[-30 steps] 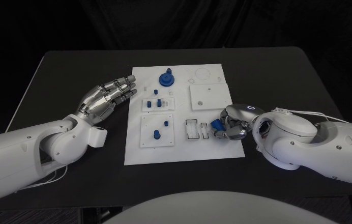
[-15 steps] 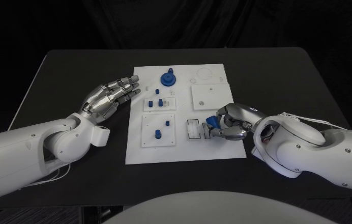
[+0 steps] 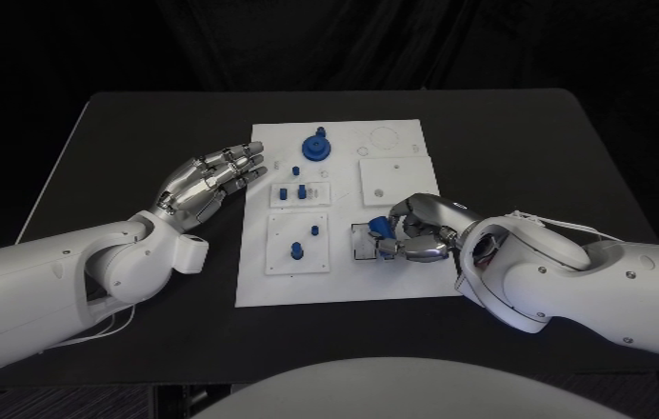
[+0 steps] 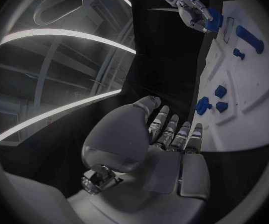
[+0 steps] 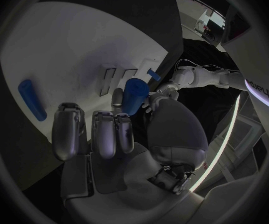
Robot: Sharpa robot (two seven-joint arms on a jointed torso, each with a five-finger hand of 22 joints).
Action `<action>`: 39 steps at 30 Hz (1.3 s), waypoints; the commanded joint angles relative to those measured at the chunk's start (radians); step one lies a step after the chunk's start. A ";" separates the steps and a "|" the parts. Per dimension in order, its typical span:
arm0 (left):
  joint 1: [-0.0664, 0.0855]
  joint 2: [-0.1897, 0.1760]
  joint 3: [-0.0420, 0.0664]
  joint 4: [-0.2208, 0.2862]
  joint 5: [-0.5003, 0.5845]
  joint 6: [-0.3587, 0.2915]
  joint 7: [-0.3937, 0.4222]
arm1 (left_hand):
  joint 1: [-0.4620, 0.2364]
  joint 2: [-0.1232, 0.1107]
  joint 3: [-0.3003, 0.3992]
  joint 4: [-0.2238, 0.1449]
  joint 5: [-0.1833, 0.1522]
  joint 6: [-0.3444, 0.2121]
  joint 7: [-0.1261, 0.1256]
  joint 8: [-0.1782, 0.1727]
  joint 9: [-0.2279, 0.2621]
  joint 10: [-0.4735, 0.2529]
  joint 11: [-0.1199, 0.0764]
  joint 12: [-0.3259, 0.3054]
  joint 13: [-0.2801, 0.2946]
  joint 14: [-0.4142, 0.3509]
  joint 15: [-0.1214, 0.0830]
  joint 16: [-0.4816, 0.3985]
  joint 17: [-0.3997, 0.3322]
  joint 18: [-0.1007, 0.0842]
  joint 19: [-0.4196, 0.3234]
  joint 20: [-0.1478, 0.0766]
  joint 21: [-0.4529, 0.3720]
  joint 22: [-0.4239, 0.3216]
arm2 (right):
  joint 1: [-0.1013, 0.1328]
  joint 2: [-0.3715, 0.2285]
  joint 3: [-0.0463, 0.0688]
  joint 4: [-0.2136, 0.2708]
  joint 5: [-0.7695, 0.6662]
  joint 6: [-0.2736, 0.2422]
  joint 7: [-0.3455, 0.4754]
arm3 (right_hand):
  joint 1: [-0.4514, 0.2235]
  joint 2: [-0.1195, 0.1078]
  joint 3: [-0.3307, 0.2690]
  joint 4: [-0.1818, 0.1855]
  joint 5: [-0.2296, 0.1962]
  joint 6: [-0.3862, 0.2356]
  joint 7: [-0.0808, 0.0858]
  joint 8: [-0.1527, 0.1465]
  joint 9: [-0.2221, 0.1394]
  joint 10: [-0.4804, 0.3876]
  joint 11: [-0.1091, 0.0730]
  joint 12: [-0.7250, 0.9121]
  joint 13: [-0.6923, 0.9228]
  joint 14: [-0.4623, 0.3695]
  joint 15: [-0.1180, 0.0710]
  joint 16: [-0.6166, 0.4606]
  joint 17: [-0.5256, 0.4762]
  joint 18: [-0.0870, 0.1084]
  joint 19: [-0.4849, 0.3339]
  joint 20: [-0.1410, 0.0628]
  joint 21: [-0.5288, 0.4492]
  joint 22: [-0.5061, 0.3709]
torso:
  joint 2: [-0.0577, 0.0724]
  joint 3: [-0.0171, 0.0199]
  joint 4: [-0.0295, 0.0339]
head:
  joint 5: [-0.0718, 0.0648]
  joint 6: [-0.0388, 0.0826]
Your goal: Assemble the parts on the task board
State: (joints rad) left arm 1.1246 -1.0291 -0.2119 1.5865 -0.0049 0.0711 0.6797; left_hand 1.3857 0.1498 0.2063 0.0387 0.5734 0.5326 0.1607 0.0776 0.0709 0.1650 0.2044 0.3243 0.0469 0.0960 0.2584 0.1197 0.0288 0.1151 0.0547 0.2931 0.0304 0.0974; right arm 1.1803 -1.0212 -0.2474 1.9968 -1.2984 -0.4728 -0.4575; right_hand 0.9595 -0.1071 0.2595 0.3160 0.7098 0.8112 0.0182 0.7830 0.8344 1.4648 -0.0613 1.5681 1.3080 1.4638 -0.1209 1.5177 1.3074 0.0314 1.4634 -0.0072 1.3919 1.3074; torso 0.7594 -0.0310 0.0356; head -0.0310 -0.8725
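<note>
The right hand (image 3: 416,229) hovers low over the white rectangular task board (image 3: 412,281), pinching a small blue cylindrical part (image 3: 382,236) between its thumb and fingers. In the right wrist view the same blue cylinder (image 5: 134,95) stands roughly along the fingers (image 5: 103,129), its free end pointing away from the palm toward the board. Just past that end lie the narrow rectangular slots (image 5: 114,78) cut in the board's lower middle, which the head view shows as a small slotted block (image 3: 360,240) right beside the held part, on the side nearer the board's centre. So the relation that matters is short: the part sits at the edge of the slots, slightly to the outer side of them, and whether its long axis lines up with any opening I cannot tell.

The left hand (image 3: 206,183) is spread, holding nothing, and hangs over the black table (image 3: 137,133) at the board's left edge, near the small blue pegs (image 3: 289,192) standing in a raised white square. It is well apart from the slots, so the right hand is plainly the nearer one for the coming placement. A larger blue round part (image 3: 314,146) stands at the far end of the board.
</note>
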 commanded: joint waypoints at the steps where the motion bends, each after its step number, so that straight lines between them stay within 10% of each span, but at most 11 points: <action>1: 0.000 0.003 0.001 -0.001 -0.005 0.017 0.083 | -0.004 0.005 0.009 0.000 0.005 0.009 -0.001 0.005 0.001 0.008 0.001 0.007 0.001 0.007 -0.002 0.006 0.002 -0.007 0.006 0.001 0.004 0.002 | -0.001 0.009 0.000 -0.006 0.011 0.018 -0.020 | -0.017 0.006 0.017 -0.030 -0.050 0.021 -0.015 -0.007 0.004 0.106 -0.003 0.003 0.263 0.079 -0.001 -0.007 0.112 0.018 0.040 -0.004 -0.010 0.197 | 0.000 0.0000 -0.0004 | 0.003 0.000; 15: -0.001 0.006 0.001 -0.005 -0.005 0.021 0.080 | -0.004 0.006 0.011 0.000 0.005 0.012 0.000 0.006 0.002 0.010 0.001 0.008 0.002 0.008 -0.002 0.007 0.002 -0.008 0.008 0.001 0.005 0.003 | -0.001 0.043 0.000 -0.037 0.001 0.011 -0.021 | -0.078 0.043 -0.040 -0.026 -0.261 0.036 -0.012 -0.041 0.017 0.106 0.000 0.003 0.263 0.076 0.001 -0.016 0.096 0.020 0.037 -0.001 -0.024 0.193 | -0.001 0.0002 -0.0019 | 0.004 0.000; 39: -0.002 0.012 0.001 -0.016 -0.005 0.031 0.063 | -0.005 0.005 0.015 -0.001 0.004 0.018 0.004 0.007 0.002 0.011 0.002 0.008 0.001 0.008 -0.002 0.008 0.002 -0.008 0.009 0.001 0.005 0.002 | -0.001 0.053 0.000 -0.055 0.001 0.043 -0.033 | -0.175 0.085 -0.141 -0.023 -0.392 0.042 -0.007 -0.081 0.024 0.106 0.005 0.003 0.263 0.075 0.005 -0.021 0.086 0.022 0.036 0.002 -0.035 0.191 | -0.001 0.0000 -0.0024 | 0.006 0.000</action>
State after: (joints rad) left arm 1.1240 -1.0190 -0.2119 1.5694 -0.0053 0.0839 0.6797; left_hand 1.3858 0.1498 0.2145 0.0357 0.5733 0.5433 0.1645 0.0790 0.0717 0.1682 0.2077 0.3281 0.0475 0.0987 0.2556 0.1236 0.0293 0.1152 0.0545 0.2930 0.0303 0.0994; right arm 1.1803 -0.9680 -0.2476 1.9419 -1.2935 -0.4374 -0.4775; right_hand 0.7962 -0.0243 0.1270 0.2924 0.3334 0.8505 0.0076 0.7064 0.8568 1.4648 -0.0610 1.5681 1.3076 1.4639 -0.1207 1.5023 1.3074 0.0475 1.4634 -0.0071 1.3630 1.3074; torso 0.7581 -0.0313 0.0335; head -0.0244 -0.8725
